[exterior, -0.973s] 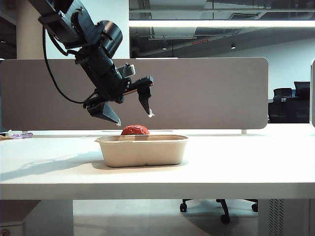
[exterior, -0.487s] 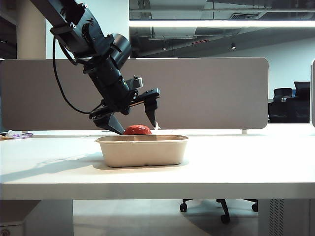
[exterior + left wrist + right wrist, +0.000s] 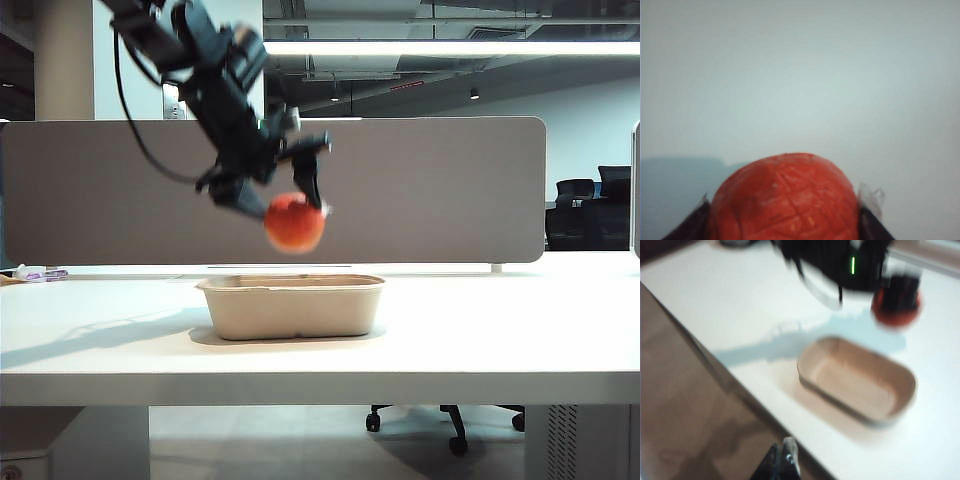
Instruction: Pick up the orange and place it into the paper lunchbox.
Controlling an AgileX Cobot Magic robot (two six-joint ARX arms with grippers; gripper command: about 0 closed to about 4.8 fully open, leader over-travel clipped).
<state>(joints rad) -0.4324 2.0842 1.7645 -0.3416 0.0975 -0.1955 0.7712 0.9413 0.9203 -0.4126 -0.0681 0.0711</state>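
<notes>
The orange [image 3: 295, 222], red-orange with a netted skin, hangs in the air above the paper lunchbox [image 3: 290, 308], a beige oblong tray on the white table. My left gripper [image 3: 291, 212] is shut on the orange, one dark finger on each side of it. In the left wrist view the orange [image 3: 785, 200] fills the space between the fingers [image 3: 690, 229] of the left gripper [image 3: 785, 222]. The right wrist view shows the lunchbox [image 3: 810, 376] empty, with the orange [image 3: 896, 311] beyond its far end. My right gripper [image 3: 783, 462] hovers off the table's edge, its fingertips together.
A grey partition [image 3: 430, 190] runs along the back of the table [image 3: 500, 330]. Small items [image 3: 35, 273] lie at the far left. In the right wrist view the table's edge [image 3: 755, 390] runs diagonally, with a brown surface beside it.
My left gripper came down over the orange behind the lunchbox, closed on it and has lifted it up and slightly right.
</notes>
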